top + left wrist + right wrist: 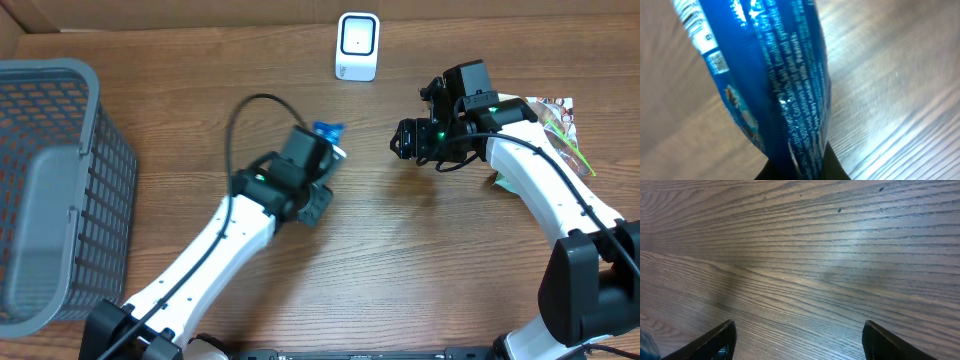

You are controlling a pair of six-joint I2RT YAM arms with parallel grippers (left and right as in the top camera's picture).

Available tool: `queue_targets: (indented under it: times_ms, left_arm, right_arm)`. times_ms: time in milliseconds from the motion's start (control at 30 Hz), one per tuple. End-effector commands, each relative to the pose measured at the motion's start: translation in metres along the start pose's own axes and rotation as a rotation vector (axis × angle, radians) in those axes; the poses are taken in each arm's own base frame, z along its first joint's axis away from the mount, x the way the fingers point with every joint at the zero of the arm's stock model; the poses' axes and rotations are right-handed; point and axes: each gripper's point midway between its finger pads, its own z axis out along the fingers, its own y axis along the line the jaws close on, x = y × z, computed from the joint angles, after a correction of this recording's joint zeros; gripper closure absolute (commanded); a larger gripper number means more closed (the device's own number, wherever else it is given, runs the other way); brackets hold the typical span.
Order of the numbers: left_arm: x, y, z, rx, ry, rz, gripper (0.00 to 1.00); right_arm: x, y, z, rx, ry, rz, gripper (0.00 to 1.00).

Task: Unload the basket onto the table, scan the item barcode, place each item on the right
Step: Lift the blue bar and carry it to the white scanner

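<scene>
A blue snack packet [775, 75] fills the left wrist view, pinched at its lower end by my left gripper [800, 170], which is shut on it. Its white barcode label [692, 20] shows at the packet's upper left edge. From overhead, the packet [328, 132] pokes out beyond the left gripper [318, 150] near the table's middle. The white barcode scanner [357, 46] stands upright at the back centre. My right gripper [405, 140] hovers right of the packet, open, with only bare wood between its fingers [715, 342].
A grey mesh basket [105, 170] takes up the left side of the table. A crinkly printed packet [555, 115] lies at the far right behind the right arm. A black cable [240, 110] loops above the left arm.
</scene>
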Motion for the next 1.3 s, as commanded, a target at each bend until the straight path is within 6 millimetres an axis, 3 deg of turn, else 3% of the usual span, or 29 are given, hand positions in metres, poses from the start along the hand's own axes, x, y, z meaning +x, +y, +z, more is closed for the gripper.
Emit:
queue_targets:
  times_ms: [0,100,233,433,667,867,1067,1267]
  left_arm:
    - [-0.017,0.001,-0.012,-0.113,-0.018,0.387,0.96]
    - [-0.031,-0.003,-0.018,-0.192,-0.05,0.522,0.96]
    - [-0.052,0.0,-0.032,-0.292,-0.119,0.543,0.96]
    - [-0.063,0.001,-0.057,-0.302,-0.213,0.515,0.96]
    - [-0.079,-0.004,-0.117,-0.274,-0.436,0.477,0.96]
    - [-0.086,0.007,-0.172,-0.343,-0.594,0.446,0.96]
    - [-0.089,0.021,-0.205,-0.452,-0.666,0.467,0.96]
    - [-0.093,0.022,-0.215,-0.487,-0.693,0.508,0.96]
  right_arm:
    - [-0.014,0.008,-0.018,-0.006,-0.065,-0.028,0.19]
    - [-0.015,0.005,-0.019,-0.004,-0.066,-0.022,0.2]
    - [-0.015,0.004,-0.019,-0.003,-0.067,-0.021,0.2]
    - [-0.015,0.004,-0.019,-0.003,-0.069,-0.02,0.2]
    - [-0.017,0.002,-0.02,-0.002,-0.075,-0.015,0.2]
    - [-0.017,0.002,-0.02,-0.002,-0.074,-0.015,0.2]
    - [-0.015,0.0,-0.017,-0.002,-0.073,-0.014,0.2]
    - [-0.013,-0.001,-0.015,0.0,-0.065,-0.012,0.19]
